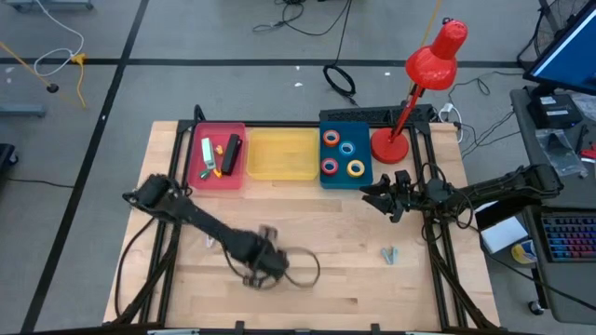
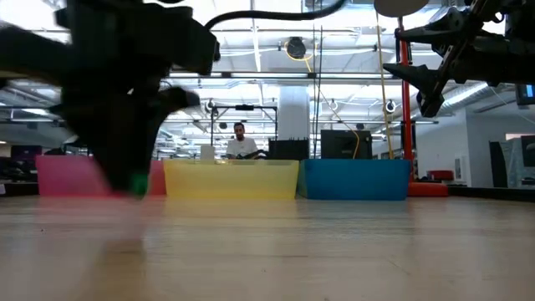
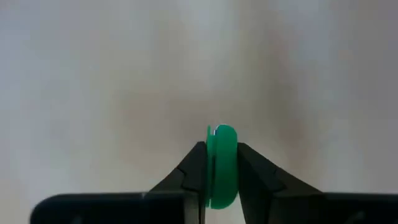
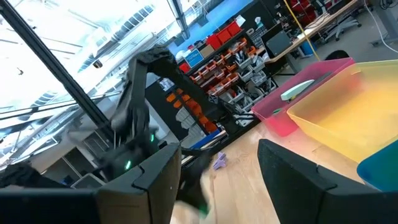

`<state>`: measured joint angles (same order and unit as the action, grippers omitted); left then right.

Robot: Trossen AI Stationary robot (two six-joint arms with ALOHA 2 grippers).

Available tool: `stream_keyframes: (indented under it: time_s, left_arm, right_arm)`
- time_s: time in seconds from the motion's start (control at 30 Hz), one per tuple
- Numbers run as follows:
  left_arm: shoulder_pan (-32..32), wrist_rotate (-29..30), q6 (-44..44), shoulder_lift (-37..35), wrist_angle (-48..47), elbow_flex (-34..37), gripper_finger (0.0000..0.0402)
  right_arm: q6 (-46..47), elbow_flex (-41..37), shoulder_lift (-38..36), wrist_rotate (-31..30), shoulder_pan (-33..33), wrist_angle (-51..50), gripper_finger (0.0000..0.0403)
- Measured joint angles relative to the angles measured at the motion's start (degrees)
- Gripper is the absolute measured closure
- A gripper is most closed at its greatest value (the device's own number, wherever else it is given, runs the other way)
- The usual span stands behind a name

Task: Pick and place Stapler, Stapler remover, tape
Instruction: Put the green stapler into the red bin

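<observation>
No legible writing appears on any item. The left gripper (image 3: 221, 186) is closed on a green clothespin over open tabletop, in front of the yellow bin (image 1: 281, 156). Four tape rolls (image 1: 343, 154) lie in the blue bin (image 1: 328, 119) right of it. The right gripper (image 1: 376, 197), jaws parted and empty, hovers before the blue bin.

The left gripper (image 3: 221, 180) is clamped on a green clothespin (image 3: 222, 165), one dark finger (image 3: 189, 171) pressed to each side of it. The clothespin stands between them, its rounded end rising past the fingertips. Beyond it lies only a pale, blurred surface (image 3: 124, 74); nothing on it can be made out.
</observation>
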<state>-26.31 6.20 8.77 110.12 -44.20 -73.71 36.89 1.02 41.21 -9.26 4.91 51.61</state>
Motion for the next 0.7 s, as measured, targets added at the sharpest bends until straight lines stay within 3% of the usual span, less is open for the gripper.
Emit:
stream_keyframes:
  time_s: [0.23,0.37,0.53,0.7]
  left_arm:
    - [9.5,21.9,7.1,-12.2,-27.7,0.4,0.0338]
    - [18.4,29.6,16.0,-20.6,-36.5,2.9,0.0343]
    - [33.1,31.7,22.6,-31.8,-34.9,9.9,0.0343]
    - [48.0,30.0,19.0,-38.7,-24.1,17.0,0.0336]
  right_arm:
    - [0.1,0.0,0.0,-0.8,0.0,0.4,0.0197]
    - [0.2,0.0,0.0,-3.4,0.0,0.6,0.0197]
    - [0.1,0.0,0.0,-4.6,0.0,0.9,0.0197]
    - [0.4,0.0,0.0,-4.6,0.0,0.9,0.0197]
